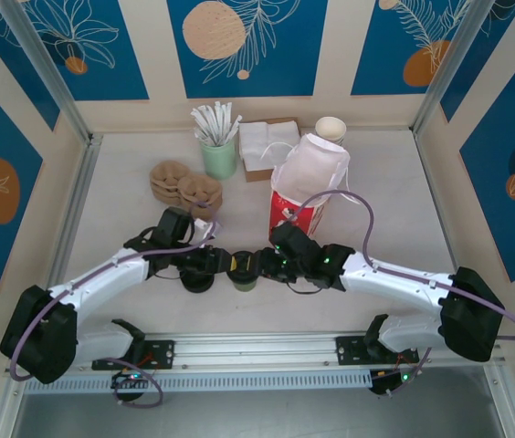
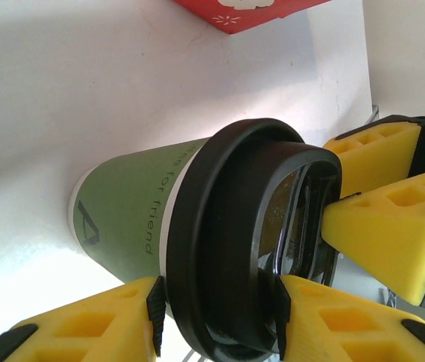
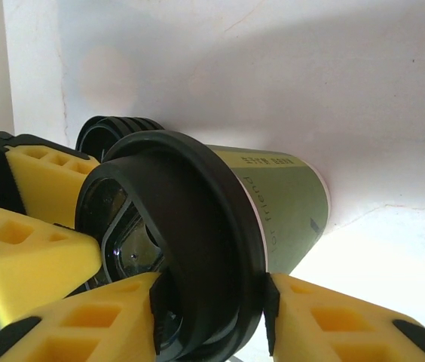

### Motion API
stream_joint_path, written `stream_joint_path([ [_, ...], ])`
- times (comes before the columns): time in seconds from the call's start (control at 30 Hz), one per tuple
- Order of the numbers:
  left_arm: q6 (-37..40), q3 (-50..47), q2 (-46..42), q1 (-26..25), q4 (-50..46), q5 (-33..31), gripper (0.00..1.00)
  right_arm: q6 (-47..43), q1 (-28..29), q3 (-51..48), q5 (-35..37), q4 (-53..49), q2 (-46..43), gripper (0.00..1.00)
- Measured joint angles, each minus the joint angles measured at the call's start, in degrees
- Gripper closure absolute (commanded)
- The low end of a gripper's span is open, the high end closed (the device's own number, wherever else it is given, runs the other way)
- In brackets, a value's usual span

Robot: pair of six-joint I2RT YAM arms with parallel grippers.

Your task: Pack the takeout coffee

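The takeout coffee (image 1: pixel 242 272) stands upright on the white table between the two arms, a green paper cup (image 2: pixel 133 215) with a black lid (image 2: pixel 227 241). From the left, my left gripper (image 2: pixel 218 320) is opening at the lid's rim, one black pad on each side. My right gripper (image 3: pixel 212 317) comes from the opposite side and is opening at the same lid (image 3: pixel 190 226), above the green side (image 3: pixel 288 204). The two grippers, left (image 1: pixel 225 265) and right (image 1: pixel 259 266), meet at the cup. The right arm's yellow fingers (image 2: pixel 393 234) are on either side of the lid's rim.
A red-and-white paper bag (image 1: pixel 308 182) stands open just behind the cup. Farther back are brown cup carriers (image 1: pixel 184 187), a mint cup of straws (image 1: pixel 219 151), napkins (image 1: pixel 267 146) and stacked white cups (image 1: pixel 331 128). A low stack of black lids (image 3: pixel 114 128) sits beside the coffee.
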Motion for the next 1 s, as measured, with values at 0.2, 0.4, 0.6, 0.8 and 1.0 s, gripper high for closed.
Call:
stream_joint_path([
  [0.2,0.04,1.84,0.15,-0.09,-3.5,-0.94,0.56,-0.66,0.0,1.68,0.09,-2.49,0.72,0.52],
  [0.4,0.2,3.04,0.81,-0.11,-5.6,-1.49,0.52,-0.85,0.0,2.01,-0.07,-3.65,0.72,0.5],
  [0.6,0.2,4.26,0.81,-0.11,-7.23,-2.14,0.52,-0.87,0.0,3.21,-0.07,-6.32,0.76,0.48],
  [0.8,0.24,5.92,0.81,-0.11,-8.76,-2.36,0.52,-1.03,0.0,4.74,-0.04,-8.83,1.03,0.46],
  [1.0,0.57,8.85,0.81,-0.11,-10.88,-2.89,0.5,-1.09,0.0,6.36,-0.04,-10.36,1.01,0.45],
])
